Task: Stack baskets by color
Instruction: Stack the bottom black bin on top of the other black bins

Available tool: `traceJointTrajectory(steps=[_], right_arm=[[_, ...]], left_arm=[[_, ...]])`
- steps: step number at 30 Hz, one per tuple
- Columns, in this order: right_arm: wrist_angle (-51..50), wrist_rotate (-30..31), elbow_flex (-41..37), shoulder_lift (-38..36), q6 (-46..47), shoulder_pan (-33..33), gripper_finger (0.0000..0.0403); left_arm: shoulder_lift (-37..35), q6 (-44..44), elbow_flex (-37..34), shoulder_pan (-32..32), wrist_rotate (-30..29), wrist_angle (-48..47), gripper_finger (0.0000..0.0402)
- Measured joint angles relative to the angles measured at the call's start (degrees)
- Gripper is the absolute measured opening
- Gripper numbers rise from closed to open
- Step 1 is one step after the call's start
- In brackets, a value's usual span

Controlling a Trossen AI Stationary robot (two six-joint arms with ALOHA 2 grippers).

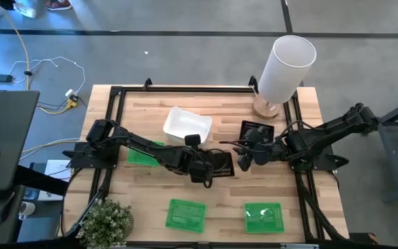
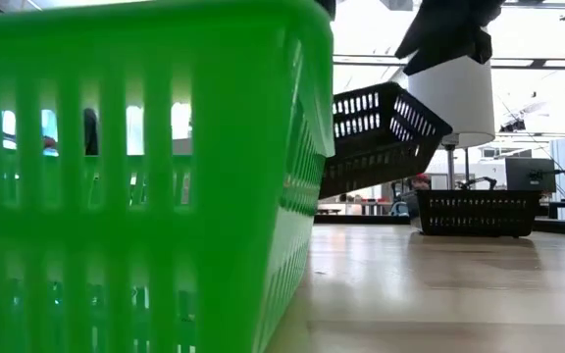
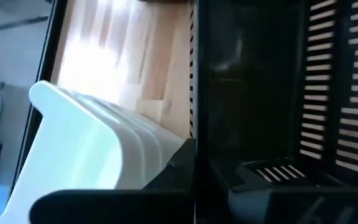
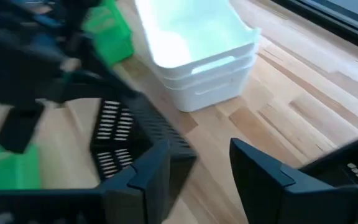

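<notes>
A black slotted basket [image 1: 221,164] [image 2: 381,137] hangs tilted above the table's middle, with my left gripper [image 1: 204,171] [image 3: 194,193] shut on it. Just to its right my right gripper [image 1: 243,158] [image 4: 201,180] stands open, nothing between its fingers. Its left finger is close to the held basket's corner [image 4: 166,149]. A second black basket [image 1: 258,130] [image 2: 479,211] sits flat by the white cylinder. White baskets [image 1: 186,126] [image 4: 197,50] sit nested at the far middle. One green basket [image 1: 144,153] lies partly under my left arm. Two more green baskets [image 1: 186,214] [image 1: 264,217] lie near the front edge. My left gripper holds the black basket by a side wall [image 3: 194,143] at its left end, and the wall stands edge-on between the two fingers. The fingers slant down from the table's left. The basket is tilted and lifted clear of the table [image 2: 381,137].
A tall white cylinder [image 1: 285,69] on a wooden base stands at the far right. A small plant [image 1: 106,221] sits at the near left corner. A black frame [image 1: 116,93] runs along the table's edges. Bare wood [image 1: 220,200] shows between the front green baskets and the arms.
</notes>
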Motion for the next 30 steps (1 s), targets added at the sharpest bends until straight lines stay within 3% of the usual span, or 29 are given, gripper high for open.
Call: traceJointTrajectory(steps=[5,15,25,30], right_arm=[[1.40,-1.77,0.00,0.47,-1.10,0.21,0.0177],[1.06,-0.76,0.00,8.09,1.12,-0.06,0.0168],[1.13,-0.05,0.00,13.96,4.46,-1.26,0.0145],[1.09,0.19,0.00,15.06,6.58,-1.47,0.0103]], left_arm=[[0.00,-1.53,0.00,1.40,-0.09,-0.23,0.0000],[0.00,-2.16,0.00,1.81,-0.05,-0.14,0.0000],[0.00,-2.29,0.00,1.82,0.11,-0.14,0.0000],[0.00,-2.16,0.00,1.86,0.11,-0.03,0.0000]])
